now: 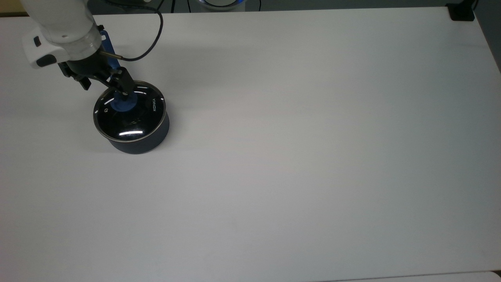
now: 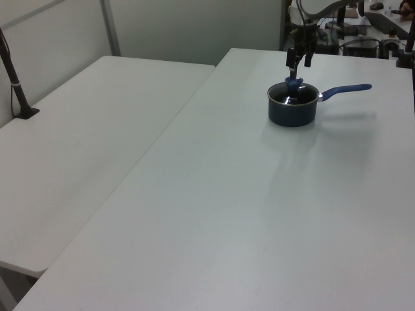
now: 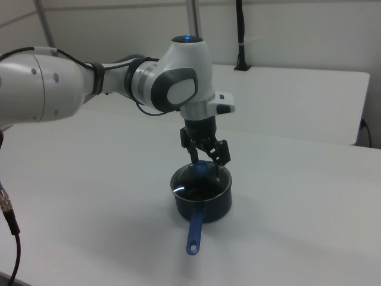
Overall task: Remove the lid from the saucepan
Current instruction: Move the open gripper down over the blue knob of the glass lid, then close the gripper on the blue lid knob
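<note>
The saucepan (image 1: 135,137) is a small dark navy pot near the top view's left, with the glass lid (image 1: 131,119) sitting on it. The lid's blue knob (image 1: 122,103) shows under the arm. My gripper (image 1: 105,89) hangs open just above the knob, one finger on each side of it. The right view shows the gripper (image 3: 207,158) over the knob (image 3: 200,170), the saucepan (image 3: 202,199) and its long blue handle (image 3: 194,231). In the left view the gripper (image 2: 297,62) is right over the saucepan (image 2: 292,109). The arm covers most of the handle (image 1: 106,42) in the top view.
The saucepan rests on a wide white table (image 1: 293,156). A black clamp (image 1: 462,13) sits at the far right corner in the top view. The arm's black cable (image 1: 156,27) loops behind the pot. A second white table (image 2: 78,149) adjoins in the left view.
</note>
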### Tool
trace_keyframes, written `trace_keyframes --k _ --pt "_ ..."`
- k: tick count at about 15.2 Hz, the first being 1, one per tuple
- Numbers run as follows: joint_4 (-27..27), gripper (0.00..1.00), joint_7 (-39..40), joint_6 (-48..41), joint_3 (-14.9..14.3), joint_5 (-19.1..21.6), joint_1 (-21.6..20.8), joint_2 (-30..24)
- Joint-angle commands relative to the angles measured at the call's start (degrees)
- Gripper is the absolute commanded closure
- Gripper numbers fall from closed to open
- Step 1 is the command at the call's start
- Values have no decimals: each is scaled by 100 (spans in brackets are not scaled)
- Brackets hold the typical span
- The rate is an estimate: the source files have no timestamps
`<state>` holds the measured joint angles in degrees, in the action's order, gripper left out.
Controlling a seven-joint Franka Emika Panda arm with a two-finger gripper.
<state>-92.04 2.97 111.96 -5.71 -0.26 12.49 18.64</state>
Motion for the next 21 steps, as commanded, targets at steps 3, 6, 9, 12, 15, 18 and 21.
trace_keyframes --k 3,6,9,12,15,18,21 --pt "72 1 72 80 53 -35 -238 148" --pt "133 1 63 80 53 -53 -247 262" --pt "204 5 98 80 53 -61 -256 359" --pt "274 23 142 72 44 -105 -300 394" --pt "283 38 440 37 44 -105 -300 377" --pt "292 40 459 1 44 -97 -300 342" --pt "309 41 459 -138 35 -97 -291 281"
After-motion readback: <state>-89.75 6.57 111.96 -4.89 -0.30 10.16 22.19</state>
